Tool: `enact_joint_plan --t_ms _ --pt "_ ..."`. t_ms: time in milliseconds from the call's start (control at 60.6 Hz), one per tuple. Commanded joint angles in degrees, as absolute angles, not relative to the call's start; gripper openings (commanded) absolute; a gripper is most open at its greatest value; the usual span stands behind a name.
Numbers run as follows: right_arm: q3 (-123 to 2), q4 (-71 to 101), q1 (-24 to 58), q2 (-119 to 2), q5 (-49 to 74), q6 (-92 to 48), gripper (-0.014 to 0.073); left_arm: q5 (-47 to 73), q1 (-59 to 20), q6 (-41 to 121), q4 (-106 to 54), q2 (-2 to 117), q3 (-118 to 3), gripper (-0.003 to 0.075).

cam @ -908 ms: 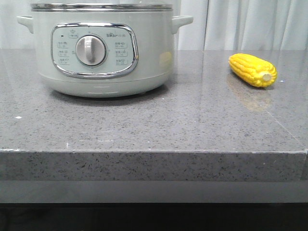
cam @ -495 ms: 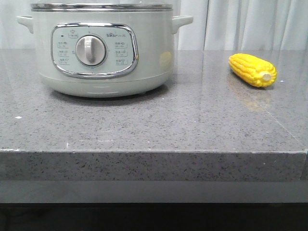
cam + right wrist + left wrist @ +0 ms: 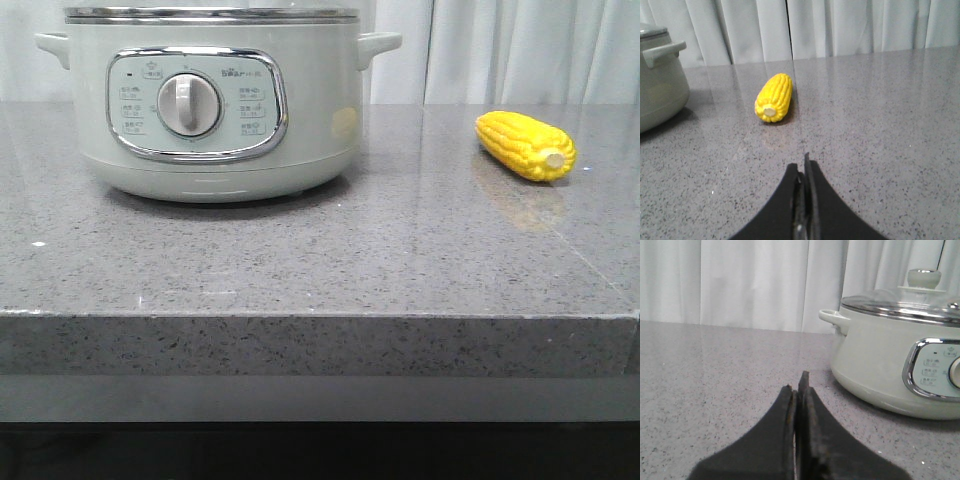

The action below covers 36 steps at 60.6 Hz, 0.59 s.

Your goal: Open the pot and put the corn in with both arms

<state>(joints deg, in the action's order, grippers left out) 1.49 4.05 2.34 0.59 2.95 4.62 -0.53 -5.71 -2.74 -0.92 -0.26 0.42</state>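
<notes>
Left tool [image 3: 799,390], right tool [image 3: 804,172] both sitting pressed together, gripping nothing, low over tabletop [image 3: 300,260]. Corn [image 3: 525,145] lying loose right of pot [image 3: 210,100], well apart; likely light, stiff, prone to rolling — pinching across mid-cob looking best. Glass lid [image 3: 900,302] still covering pot, likely fragile; knob [image 3: 924,277] offering hold. Open room lying around both; front edge staying well clear.

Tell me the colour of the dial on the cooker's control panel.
White, on the large pale grey-green pot; the round dial shows best in the front view.

Yellow corn [image 3: 524,145], grey-green pot [image 3: 210,100]
</notes>
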Motion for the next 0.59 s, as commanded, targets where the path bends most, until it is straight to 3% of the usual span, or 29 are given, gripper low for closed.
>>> enact_joint_plan --t_ms 0,297,578 --pt "0.4 3.4 2.2 1.9 -3.0 4.6 -0.0065 -7.2 -5.7 -3.3 -1.4 -1.2 -0.5 -0.002" --pt "-13.6 2.9 2.2 0.6 2.1 4.5 -0.0065 -0.5 -5.7 -3.3 -1.4 -1.0 -14.9 -0.002" --pt "-32.4 -0.7 2.2 -13.2 19.1 4.5 -0.0065 16.2 -5.7 -3.3 -1.1 8.4 -34.5 -0.002"
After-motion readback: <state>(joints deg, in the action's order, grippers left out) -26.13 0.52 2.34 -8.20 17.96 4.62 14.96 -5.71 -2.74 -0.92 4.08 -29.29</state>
